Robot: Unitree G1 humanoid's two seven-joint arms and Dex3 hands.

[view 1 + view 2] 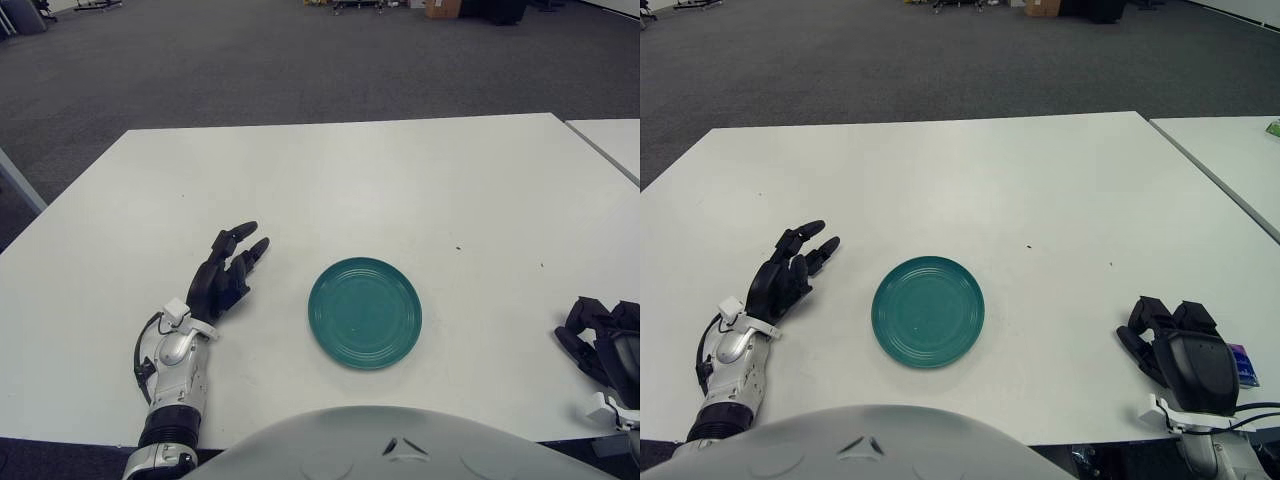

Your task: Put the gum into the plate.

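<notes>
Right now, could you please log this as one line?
plate: empty | left hand: open, left of plate | right hand: right of plate, gripping blue packet

White table (380, 170) on grey carpet (250, 60); second table (610, 135) alongside.

White rectangular table (350, 180) stands on dark grey carpet floor (250, 60). A second white table (1230, 160) sits just beside its right edge.

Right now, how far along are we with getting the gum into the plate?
Only the grasp looks done: the green plate holds nothing. In hand: the right hand is over a small blue packet, probably the gum, at the table's right edge, with its fingers closed on it. The left hand shows left of the plate, fingers open. Left: carry, drop.
</notes>
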